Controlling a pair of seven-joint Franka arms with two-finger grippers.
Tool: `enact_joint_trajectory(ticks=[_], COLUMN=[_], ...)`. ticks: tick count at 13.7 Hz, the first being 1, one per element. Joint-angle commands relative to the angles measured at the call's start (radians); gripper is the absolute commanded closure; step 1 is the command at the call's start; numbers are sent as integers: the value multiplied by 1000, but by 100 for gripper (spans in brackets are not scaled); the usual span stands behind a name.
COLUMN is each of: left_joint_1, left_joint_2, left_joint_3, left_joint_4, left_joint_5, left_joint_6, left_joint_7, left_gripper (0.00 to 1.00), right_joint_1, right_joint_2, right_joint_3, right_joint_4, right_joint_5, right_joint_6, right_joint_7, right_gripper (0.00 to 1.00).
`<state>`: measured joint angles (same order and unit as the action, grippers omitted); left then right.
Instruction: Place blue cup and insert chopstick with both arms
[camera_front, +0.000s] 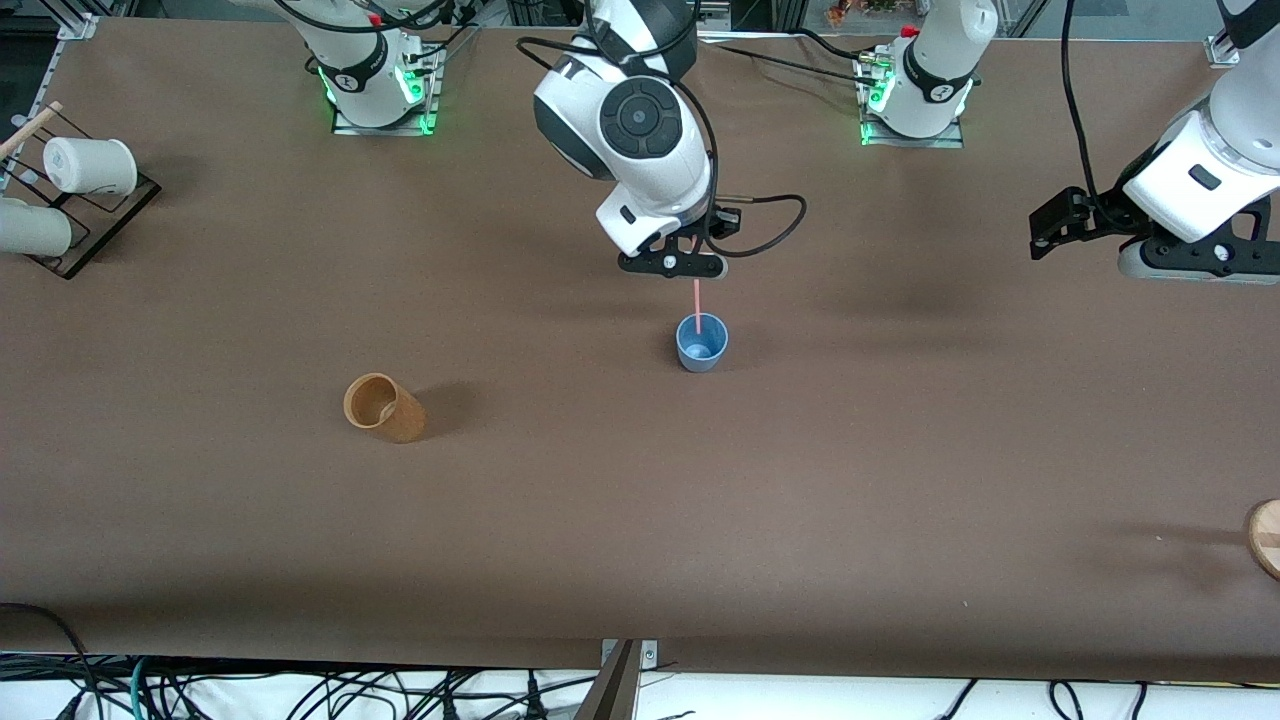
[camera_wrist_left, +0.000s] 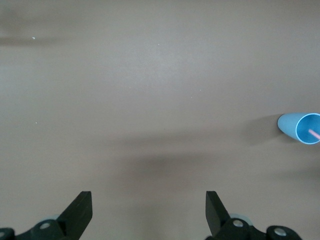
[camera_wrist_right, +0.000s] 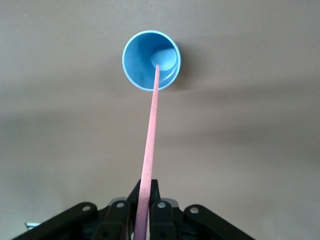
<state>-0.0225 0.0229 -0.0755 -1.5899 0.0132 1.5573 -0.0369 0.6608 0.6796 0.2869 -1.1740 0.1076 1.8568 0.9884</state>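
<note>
The blue cup (camera_front: 702, 343) stands upright near the middle of the table. My right gripper (camera_front: 670, 265) hangs over it, shut on the upper end of the pink chopstick (camera_front: 697, 300). The chopstick points down into the cup, and its lower end is inside. The right wrist view shows the chopstick (camera_wrist_right: 151, 130) running from my shut gripper (camera_wrist_right: 145, 192) down into the cup's (camera_wrist_right: 145, 55) mouth. My left gripper (camera_front: 1190, 268) waits open and empty over the left arm's end of the table. The left wrist view shows the open gripper (camera_wrist_left: 148, 200) over bare table, with the cup (camera_wrist_left: 292, 126) off at the edge.
An orange-brown cup (camera_front: 383, 407) stands upright toward the right arm's end, nearer the front camera than the blue cup. White cups (camera_front: 90, 165) lie on a black rack (camera_front: 100, 235) with a tan stick (camera_front: 30, 125) at that end. A round wooden piece (camera_front: 1265, 538) lies at the left arm's end.
</note>
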Motion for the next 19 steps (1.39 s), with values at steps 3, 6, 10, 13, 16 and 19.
enact_joint_trajectory(ticks=[3,6,10,13,16,19], left_joint_1=[19,18,15,6,3,3], left_joint_2=[17,17,15,15,15,15], left_joint_3=[5,2,-3,-4,-4,-4], left_joint_4=[33,34,36,39,39,39], left_joint_5=[-22,-22,-22,-22,-22,-22], left_joint_6=[-36,-36,-34,-34,-34,-34], left_joint_7=[61,54,60,54,52,54], left_gripper=[0,0,0,0,0,0], right_joint_1=[3,-108,-335,-486,-613,-652], right_joint_2=[-11,-118,-357,-443,-498,-593], right_joint_3=[-18,-17,-9,-14,-46,-126], right_joint_4=[42,2,-188,-204,-226,-338], right_joint_5=[-29,-35,-25,-22,-37,-45], right_joint_6=[-2,-34,-126,-324,-406,-332], right_joint_7=[16,-23,-282,-559,-829,-1088], right_gripper=[0,0,0,0,0,0])
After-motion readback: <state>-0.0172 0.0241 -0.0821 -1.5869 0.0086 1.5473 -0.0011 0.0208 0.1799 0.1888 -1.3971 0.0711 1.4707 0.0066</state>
